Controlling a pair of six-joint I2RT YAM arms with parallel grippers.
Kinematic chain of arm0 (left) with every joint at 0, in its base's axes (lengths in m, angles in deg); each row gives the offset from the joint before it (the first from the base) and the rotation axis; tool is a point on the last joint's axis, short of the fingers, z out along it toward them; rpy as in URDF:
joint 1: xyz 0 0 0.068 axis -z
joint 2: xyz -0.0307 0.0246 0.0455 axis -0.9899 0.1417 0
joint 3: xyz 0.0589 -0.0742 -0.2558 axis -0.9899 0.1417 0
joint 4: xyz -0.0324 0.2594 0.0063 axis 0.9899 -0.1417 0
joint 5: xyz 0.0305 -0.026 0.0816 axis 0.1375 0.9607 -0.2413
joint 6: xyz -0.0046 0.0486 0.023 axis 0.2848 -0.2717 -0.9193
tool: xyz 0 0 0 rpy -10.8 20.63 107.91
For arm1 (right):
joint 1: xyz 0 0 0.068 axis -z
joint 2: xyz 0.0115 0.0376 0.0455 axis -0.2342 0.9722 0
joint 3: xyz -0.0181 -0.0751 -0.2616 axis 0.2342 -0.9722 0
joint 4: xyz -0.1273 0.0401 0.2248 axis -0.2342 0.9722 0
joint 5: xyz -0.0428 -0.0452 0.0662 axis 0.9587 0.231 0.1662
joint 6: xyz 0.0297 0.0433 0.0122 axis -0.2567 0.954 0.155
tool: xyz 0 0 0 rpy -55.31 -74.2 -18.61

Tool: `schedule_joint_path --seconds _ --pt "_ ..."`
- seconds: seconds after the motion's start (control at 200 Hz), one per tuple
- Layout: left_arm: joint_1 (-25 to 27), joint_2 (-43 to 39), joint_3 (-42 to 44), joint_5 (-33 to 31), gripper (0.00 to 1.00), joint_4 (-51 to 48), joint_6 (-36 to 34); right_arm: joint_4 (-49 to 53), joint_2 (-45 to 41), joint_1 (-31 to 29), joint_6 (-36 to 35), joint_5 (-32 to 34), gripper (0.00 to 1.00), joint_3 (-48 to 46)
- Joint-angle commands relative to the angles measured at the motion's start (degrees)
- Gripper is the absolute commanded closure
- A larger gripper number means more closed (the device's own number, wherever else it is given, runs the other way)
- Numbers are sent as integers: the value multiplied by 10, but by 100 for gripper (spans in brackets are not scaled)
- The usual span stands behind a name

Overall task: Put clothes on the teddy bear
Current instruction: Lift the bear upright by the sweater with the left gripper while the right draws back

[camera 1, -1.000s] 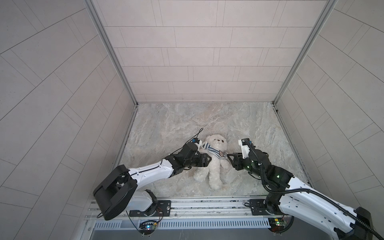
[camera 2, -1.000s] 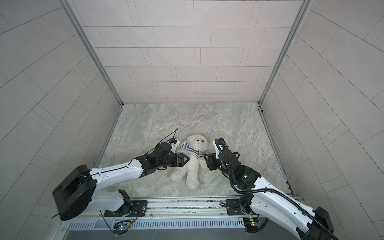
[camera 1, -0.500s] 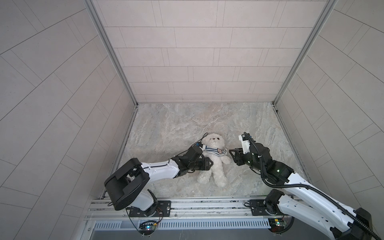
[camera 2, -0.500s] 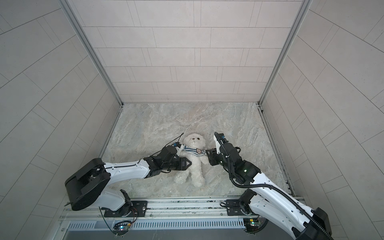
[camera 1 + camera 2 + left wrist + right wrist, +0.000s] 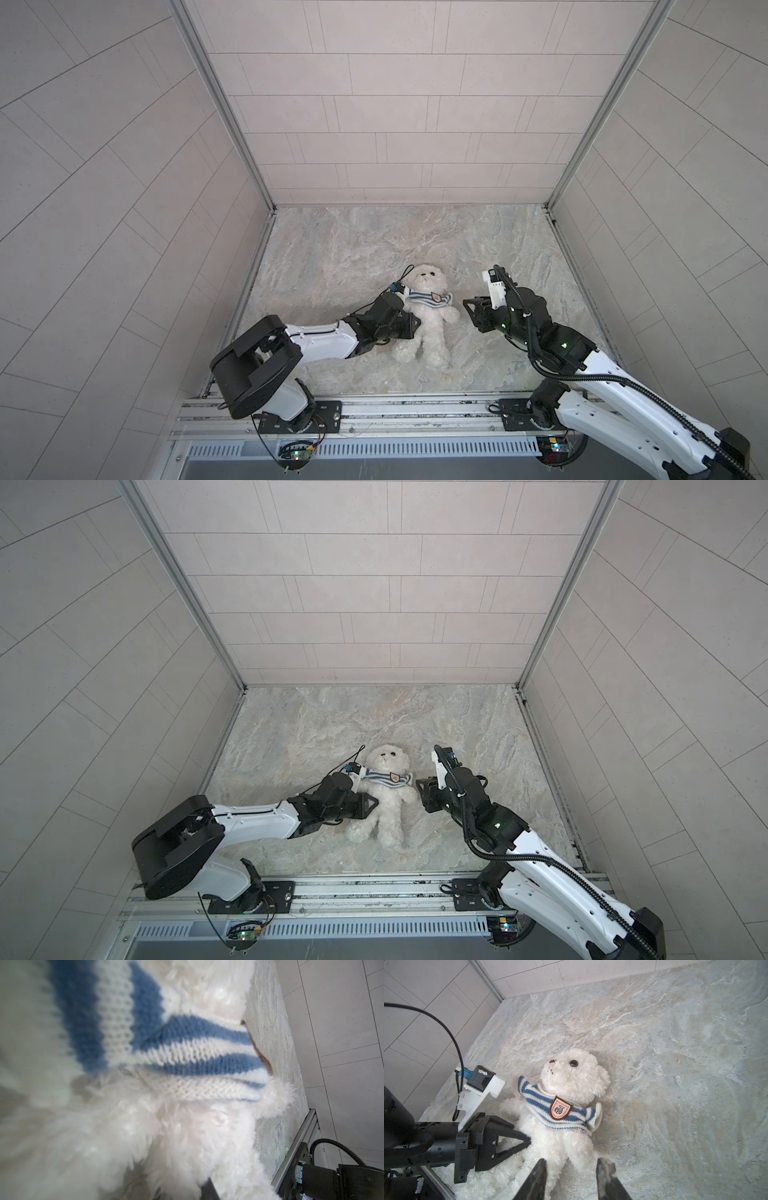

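Over on the left arm (image 5: 324, 343), the left jaws are down low with their tips meeting, buried in the fluff of the teddy bear's (image 5: 428, 332) flank. Just beyond those tips sits the hem of the blue-and-white striped sweater (image 5: 542, 1103). Is it fur or knit in that pinch? I can't tell; the wrist view is a blur of wool and plush.

The bear lies flat on its back on the marble counter (image 5: 353, 249), between the two sets of jaws, with its head beyond them and its legs back toward the arms. The sweater rides high, bunched across the chest under the chin, with the badge (image 5: 561, 1110) showing and the belly bare. So the job in hand looks like dragging that hem down the torso. To do it well, the left jaws need knit, not just fur, or the whole light bear will likely slide along the smooth counter.

Now the right jaws: roughly half open and empty, hovering just off the bear's other side, clear of its paw, with one arm lying ahead of them. Their best move, I reckon, is to take the hem on their own side so both sides come down evenly. Slow, level pulls toward the legs are the way, because the knit stretches and could snag on the fluff.
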Motion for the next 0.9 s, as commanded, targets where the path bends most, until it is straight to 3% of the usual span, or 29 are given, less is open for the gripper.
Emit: schedule_joint_path --seconds 0.0,0.07,0.41,0.536,0.686,0.771,0.896 --pt "-11 -34 -1 -25 92 -24 -47 22 -11 4 -14 6 57 14" --pt "-16 -54 -6 -31 100 -52 -80 32 -9 7 -23 6 57 16" --pt "-16 -172 -65 -82 100 -227 -321 14 38 31 -82 -26 54 103" --pt "20 -217 -78 -138 100 -259 -384 12 87 66 -107 -93 46 168" --pt "106 -234 -102 -259 100 -298 -473 -3 160 129 -121 -242 33 242" --pt "123 -242 -109 -299 100 -310 -504 -18 195 139 -131 -316 26 271" --pt "132 -259 -120 -324 100 -331 -539 -20 223 141 -152 -362 23 294"
